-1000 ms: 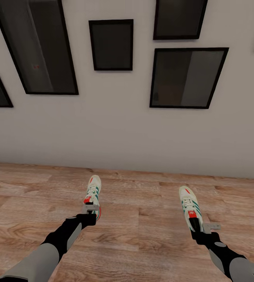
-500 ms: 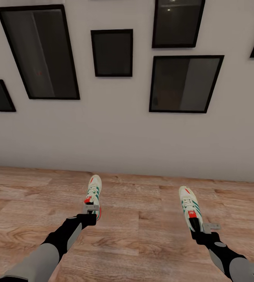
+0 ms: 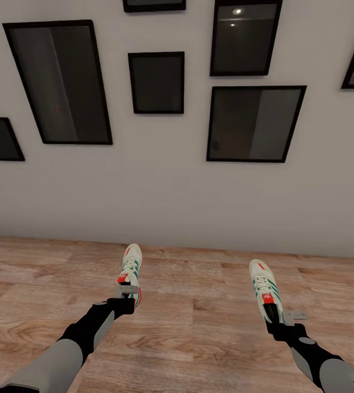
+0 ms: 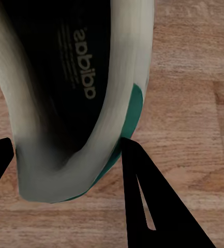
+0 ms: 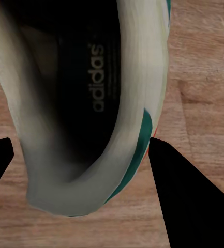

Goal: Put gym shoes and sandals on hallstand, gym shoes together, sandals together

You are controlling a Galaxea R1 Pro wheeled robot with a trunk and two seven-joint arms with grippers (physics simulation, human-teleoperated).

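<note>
Left gripper (image 3: pixel 126 292): clamped on the heel of the left gym shoe (image 3: pixel 130 268), held above the corridor floor (image 3: pixel 198 327).
Right gripper (image 3: pixel 277 316): gripping the heel of the right gym shoe (image 3: pixel 264 286), toe toward the wall (image 3: pixel 160 185).
Wall: dark framed pictures (image 3: pixel 253 123).

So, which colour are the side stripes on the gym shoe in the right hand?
Green, on the white gym shoe; the head view shows it best.

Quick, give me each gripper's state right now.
Left gripper: closed on the heel of the left gym shoe.
Right gripper: closed on the heel of the right gym shoe.
</note>
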